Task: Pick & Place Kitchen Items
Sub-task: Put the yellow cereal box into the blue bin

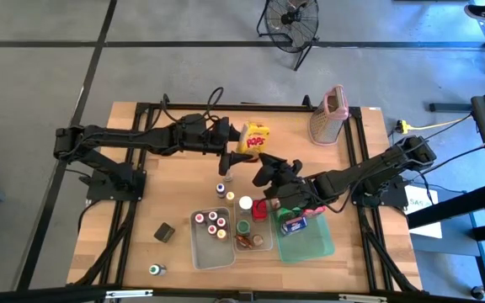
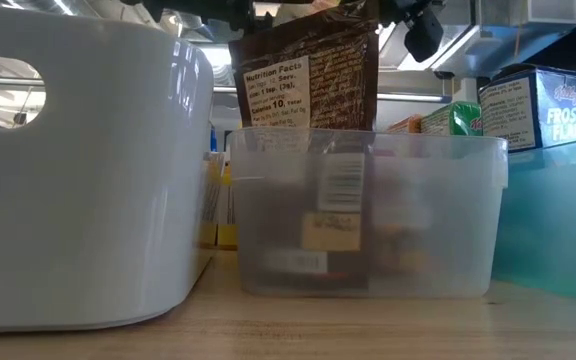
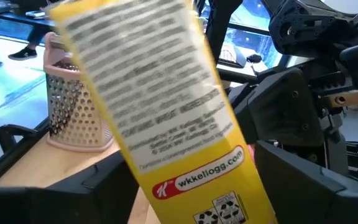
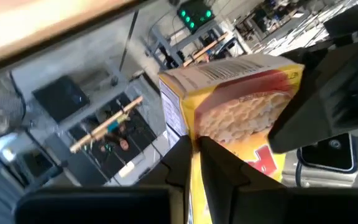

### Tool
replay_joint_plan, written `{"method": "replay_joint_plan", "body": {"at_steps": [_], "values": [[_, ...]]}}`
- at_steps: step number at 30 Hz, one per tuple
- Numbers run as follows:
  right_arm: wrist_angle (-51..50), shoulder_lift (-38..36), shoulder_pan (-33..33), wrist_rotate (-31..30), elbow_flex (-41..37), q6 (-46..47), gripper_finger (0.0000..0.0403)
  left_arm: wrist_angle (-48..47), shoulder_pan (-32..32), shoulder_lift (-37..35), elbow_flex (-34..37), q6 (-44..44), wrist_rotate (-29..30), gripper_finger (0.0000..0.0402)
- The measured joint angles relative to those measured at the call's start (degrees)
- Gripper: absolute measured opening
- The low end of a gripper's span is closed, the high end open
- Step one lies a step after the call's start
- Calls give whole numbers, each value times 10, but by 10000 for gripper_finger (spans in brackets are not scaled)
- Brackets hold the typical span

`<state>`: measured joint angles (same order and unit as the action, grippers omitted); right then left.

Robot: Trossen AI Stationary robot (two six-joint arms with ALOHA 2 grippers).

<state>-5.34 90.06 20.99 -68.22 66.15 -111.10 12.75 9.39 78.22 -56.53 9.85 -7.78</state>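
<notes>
Yellow carton (image 1: 256,136) up in the air, just beside the grater (image 1: 328,115).
Clamped in right gripper; left gripper still open, closing on carton.

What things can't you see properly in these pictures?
- Small print on the yellow cereal carton: motion-blurred in the left wrist view.
- Contents of the clear plastic tub: its cloudy wall veils them in the low view.
- Labels on the tiny capped spice jars: too small in the high view.
</notes>
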Motion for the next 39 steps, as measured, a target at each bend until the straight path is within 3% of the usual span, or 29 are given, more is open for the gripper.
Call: {"method": "replay_joint_plan", "body": {"at_steps": [6,14,20,29,34,39], "values": [[0,0,0,17,0,73,34,0,0,0,0,0,-1,250],[0,0,0,19,0,101,35,1,0,0,0,0,2,178],[2,0,0,18,0,147,54,0,0,0,0,-1,3,126],[2,0,2,-45,0,272,96,2,0,0,0,-1,6,130],[-2,-2,-1,-126,1,387,115,-6,-3,0,0,-16,-1,122],[-62,-22,2,-156,1,508,119,-3,-4,0,0,-17,5,120]]}}
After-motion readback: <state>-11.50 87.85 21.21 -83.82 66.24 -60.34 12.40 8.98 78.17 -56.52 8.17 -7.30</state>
